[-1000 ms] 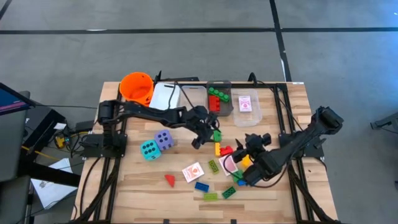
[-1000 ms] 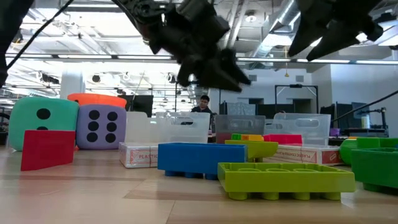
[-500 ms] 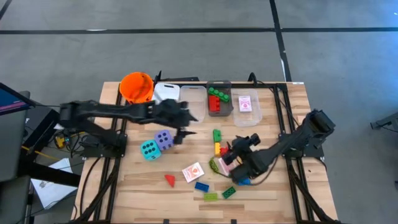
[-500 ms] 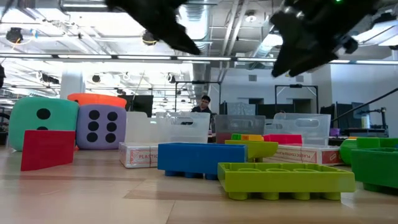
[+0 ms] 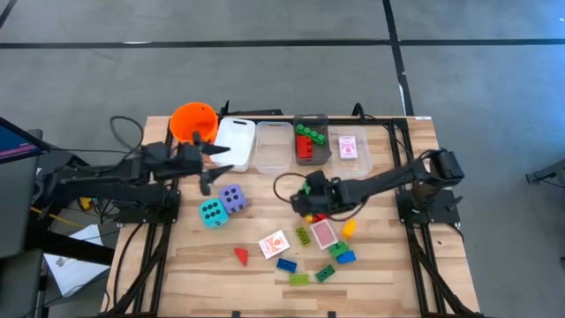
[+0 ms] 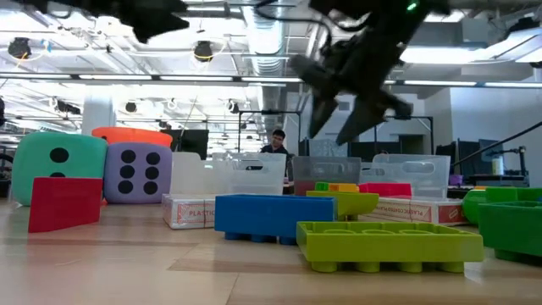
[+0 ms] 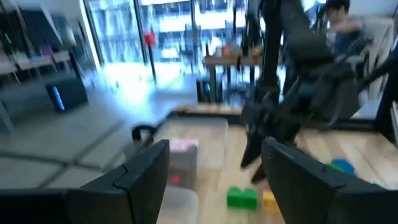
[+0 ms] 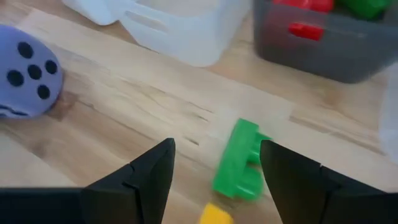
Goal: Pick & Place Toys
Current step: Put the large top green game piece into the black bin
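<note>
- While the left arm lies stretched along the table's left side, the left gripper (image 5: 209, 168) hangs over bare wood just in front of the orange bucket (image 5: 194, 124) and a clear bin (image 5: 234, 141), its fingers (image 7: 146, 171) spread with nothing between them.
- The right arm reaches in from the right edge to mid-table, and the right gripper (image 5: 305, 196) hovers above a green brick (image 8: 239, 158), fingers (image 8: 152, 174) apart and empty.
- Open wood lies between the two grippers; the purple die (image 5: 233, 199) and teal die (image 5: 212, 212) sit touching on the left half.
- Most loose toys crowd the front centre: a red wedge (image 5: 240, 255), a playing card (image 5: 274, 244), a second card (image 5: 324, 234), and blue, green and yellow bricks (image 5: 346, 228) near the front edge.
- A grey bin (image 5: 311, 141) at the back holds red and green bricks; the clear bin beside it (image 5: 353, 152) holds a card pack.
- The low view alone shows both grippers raised well off the table and a person (image 6: 276, 141) far behind.
- Both wrist views show a yellow brick (image 8: 214, 214) just beside the green one.
</note>
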Motion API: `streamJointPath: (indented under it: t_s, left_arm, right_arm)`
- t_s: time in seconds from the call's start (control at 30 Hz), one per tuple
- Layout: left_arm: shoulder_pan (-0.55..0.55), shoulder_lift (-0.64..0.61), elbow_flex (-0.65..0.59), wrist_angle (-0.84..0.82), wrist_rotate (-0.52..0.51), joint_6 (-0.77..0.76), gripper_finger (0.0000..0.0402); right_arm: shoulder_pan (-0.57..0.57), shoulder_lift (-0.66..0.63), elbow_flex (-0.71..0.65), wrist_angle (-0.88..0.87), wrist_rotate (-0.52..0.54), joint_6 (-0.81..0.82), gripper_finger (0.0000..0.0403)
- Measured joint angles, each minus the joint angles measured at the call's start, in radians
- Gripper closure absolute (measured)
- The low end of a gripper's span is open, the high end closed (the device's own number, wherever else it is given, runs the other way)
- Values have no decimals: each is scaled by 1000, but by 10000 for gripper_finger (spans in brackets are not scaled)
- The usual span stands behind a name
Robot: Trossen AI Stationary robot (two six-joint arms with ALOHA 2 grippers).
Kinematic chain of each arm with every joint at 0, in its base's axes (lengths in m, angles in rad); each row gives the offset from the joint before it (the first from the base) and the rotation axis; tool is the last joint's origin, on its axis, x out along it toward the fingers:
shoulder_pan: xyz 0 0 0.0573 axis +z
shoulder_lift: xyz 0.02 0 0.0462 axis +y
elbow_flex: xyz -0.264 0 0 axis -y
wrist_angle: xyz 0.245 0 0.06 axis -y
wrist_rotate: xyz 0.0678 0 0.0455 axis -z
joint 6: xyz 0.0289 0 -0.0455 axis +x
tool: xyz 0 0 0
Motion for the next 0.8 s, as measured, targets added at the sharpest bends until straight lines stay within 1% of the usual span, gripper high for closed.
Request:
streamJointPath:
  t_s: [0.07,0.17,0.33,0.43,0.53,0.8]
  left_arm:
    - [0,-74,-36,13,-4,30,160]
    - [1,-157,-67,45,-5,47,159]
    - [1,-218,-86,38,-4,48,160]
    - [1,-220,-88,38,-4,49,163]
    - [1,-211,-88,39,-3,49,164]
    - [1,-169,-88,58,-3,49,165]
  right_arm:
    - [-24,14,0,1,-3,14,171]
    - [-45,37,0,-33,-4,77,171]
    - [-47,76,0,-17,-24,109,171]
    - [-39,89,0,-19,-48,106,169]
    - [-32,86,0,-16,-57,86,159]
    - [-26,85,0,-27,-58,76,104]
